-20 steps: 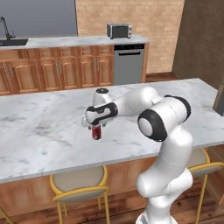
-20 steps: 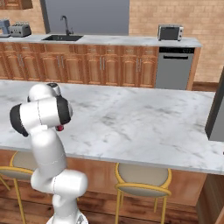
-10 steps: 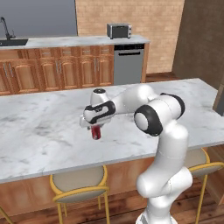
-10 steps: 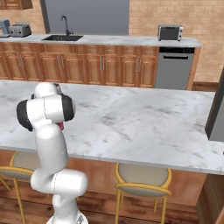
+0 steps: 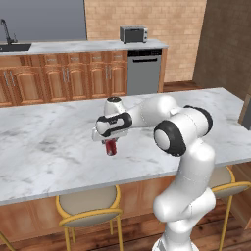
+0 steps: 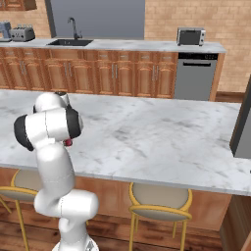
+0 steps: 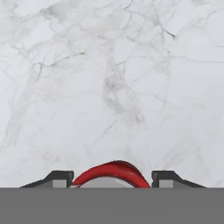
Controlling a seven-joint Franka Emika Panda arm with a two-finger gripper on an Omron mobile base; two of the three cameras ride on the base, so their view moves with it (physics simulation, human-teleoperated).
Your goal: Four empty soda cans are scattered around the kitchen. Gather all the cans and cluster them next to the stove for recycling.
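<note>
White marble island counter (image 5: 44, 152), near front edge: two-finger gripper (image 5: 111, 143) straddles small red soda can (image 5: 112, 147), jaws close beside it; grip unconfirmed. Pickup step; lift comes next.

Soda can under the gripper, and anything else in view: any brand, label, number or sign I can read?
None readable.
Soda can: plain red, no legible print.
Toaster oven and dishwasher: any markings too small to read.
</note>
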